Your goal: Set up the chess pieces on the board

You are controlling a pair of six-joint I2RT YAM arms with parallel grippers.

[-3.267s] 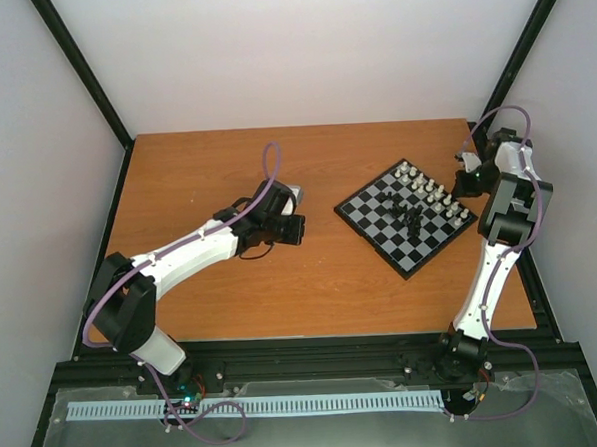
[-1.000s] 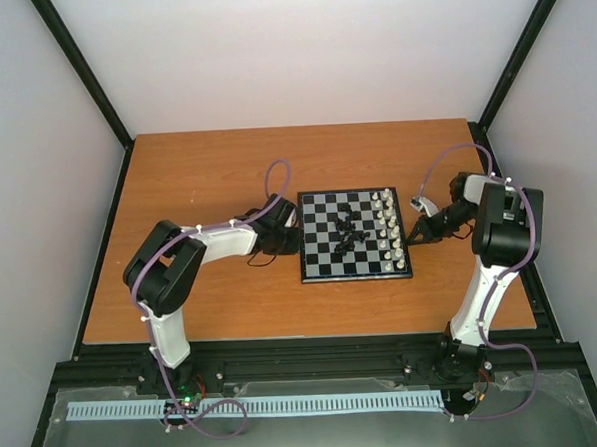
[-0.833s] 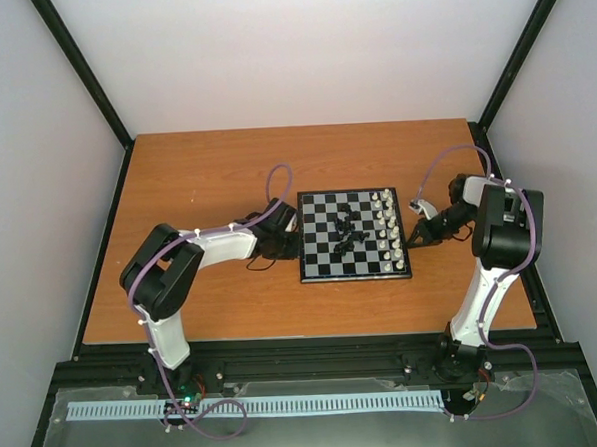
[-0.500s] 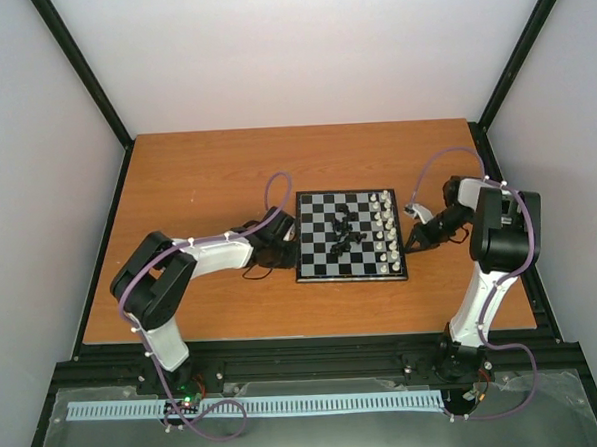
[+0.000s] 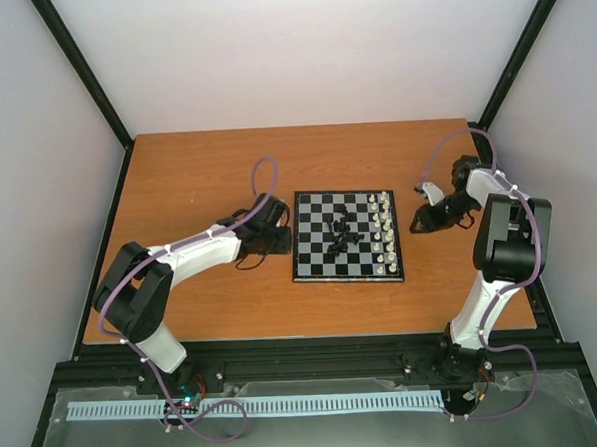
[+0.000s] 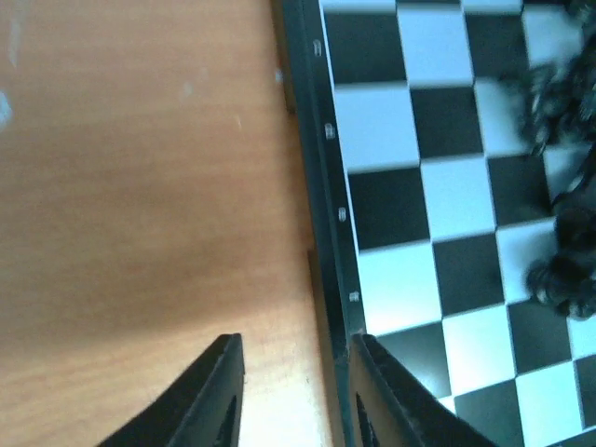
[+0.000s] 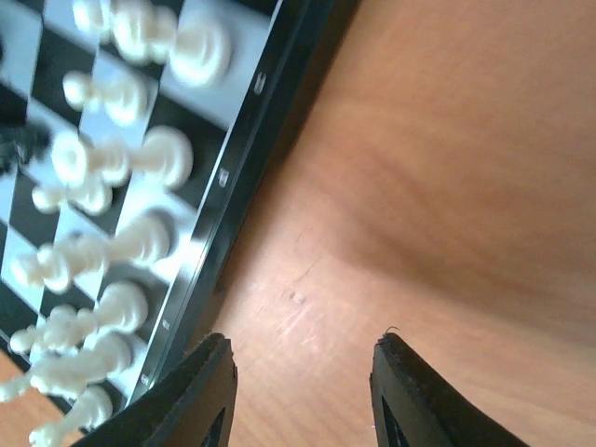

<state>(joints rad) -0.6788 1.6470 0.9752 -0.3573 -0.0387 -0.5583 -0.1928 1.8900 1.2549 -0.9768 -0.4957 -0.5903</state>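
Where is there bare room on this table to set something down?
The brown wooden table is bare between the black-and-grey checkered chessboard and the back wall, and in front of the board. Its left columns are free. Crowded: the tiny black chessmen heaped mid-board, the cream chessmen on its right columns, the left arm and right arm beside it.

My left arm stretches low toward the middle, left gripper (image 6: pixel 293 396) parted at the fingers, while my right arm stands tall, elbow bent, right gripper (image 7: pixel 303 391) angled down, likewise parted.
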